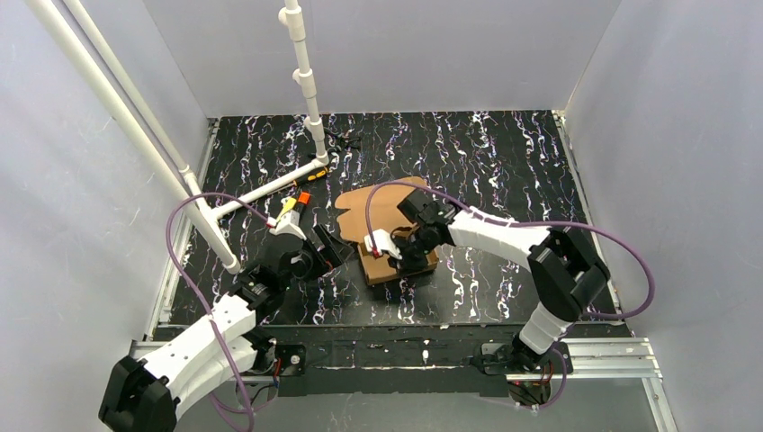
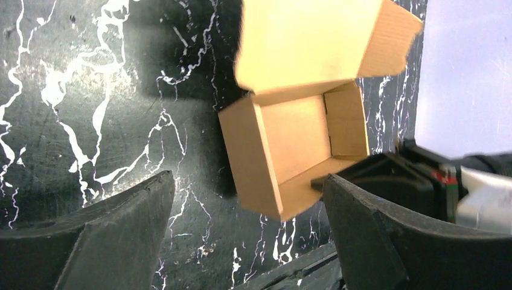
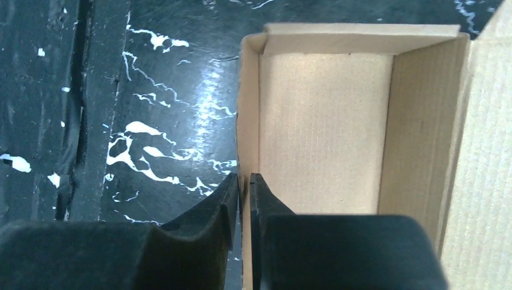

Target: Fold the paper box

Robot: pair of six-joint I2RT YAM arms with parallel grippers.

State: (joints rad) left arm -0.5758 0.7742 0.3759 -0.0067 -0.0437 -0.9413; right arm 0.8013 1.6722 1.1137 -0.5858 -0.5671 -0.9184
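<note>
paper box (image 1: 389, 216) centre of table (image 1: 504, 162), tray formed, lid (image 2: 302, 42) open | right gripper (image 3: 244, 199) clamped on 1 tray wall (image 3: 249, 109) | left gripper (image 2: 246, 181) released, beside it | tip: hold wall upright, left folds lid squarely

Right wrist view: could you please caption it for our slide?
Right hand pinches a side wall of the half-folded paper box.

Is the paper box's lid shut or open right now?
Open. The lid flap is swung back off the paper box, leaving its empty floor and walls exposed in both wrist views.
</note>
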